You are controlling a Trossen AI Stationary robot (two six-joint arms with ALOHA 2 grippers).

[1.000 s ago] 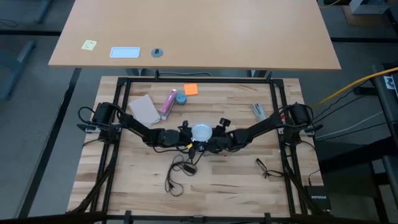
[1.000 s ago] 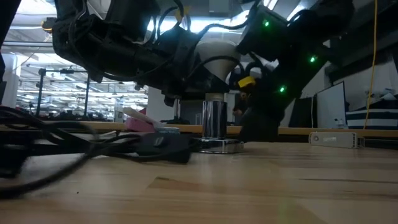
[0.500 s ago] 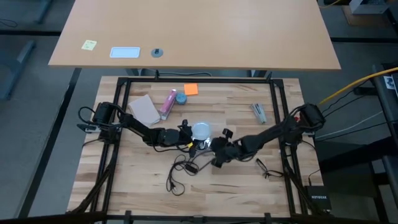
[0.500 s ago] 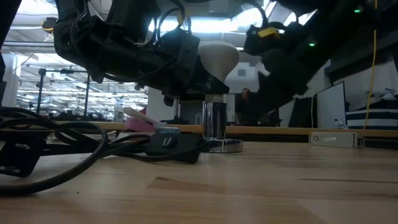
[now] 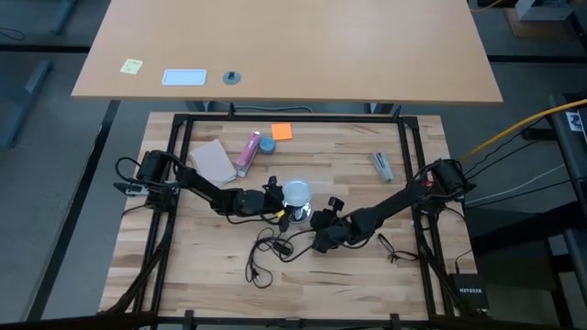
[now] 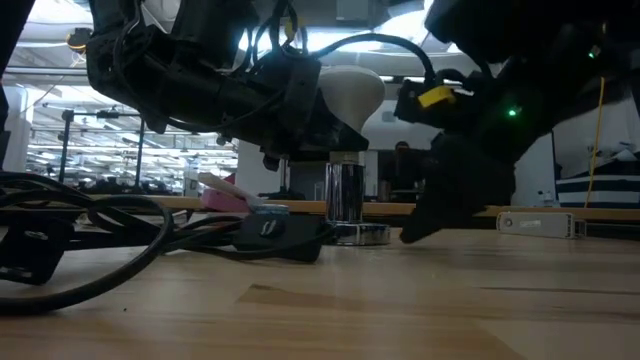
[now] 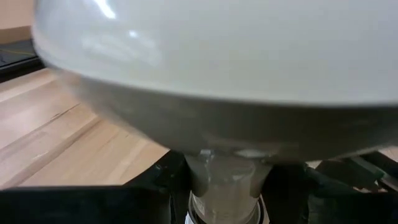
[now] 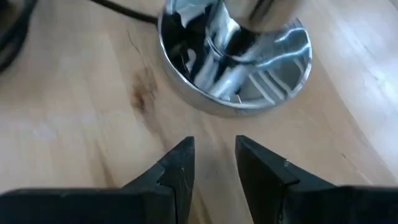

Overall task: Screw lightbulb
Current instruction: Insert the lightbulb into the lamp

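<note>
Looking straight down, we see the lightbulb (image 5: 296,192) as a white disc at the middle of the wooden table (image 5: 220,266), with our left gripper (image 5: 281,201) reaching in from the left and pressed against its side. That top view hides much of what is below the globe. The low view fills this in: the lightbulb (image 6: 350,92) sits upright, neck down, on the chrome post of the lamp base (image 6: 347,205), and the left gripper (image 6: 300,110) wraps dark around the neck zone. In the left wrist view the lightbulb (image 7: 211,68) fills almost the whole picture, its neck entering the socket, with our dark fingers (image 7: 155,180) on either side. They look closed about the neck, though the actual contact is hidden from us.

Our right gripper (image 5: 323,235) sits just in front of the base, tip near the tabletop. Only its wrist view shows the fingers (image 8: 180,168): a narrow gap between them, nothing held, aimed at the shiny lamp base (image 8: 249,68) but apart from it.

A black cord (image 5: 266,249) loops across the front left of the table. A pink object (image 5: 247,152), a tan block (image 5: 213,160) and an orange note (image 5: 281,131) lie toward the rear left edge. The front right stretch of wood is bare apart from a small black piece (image 5: 390,247).
</note>
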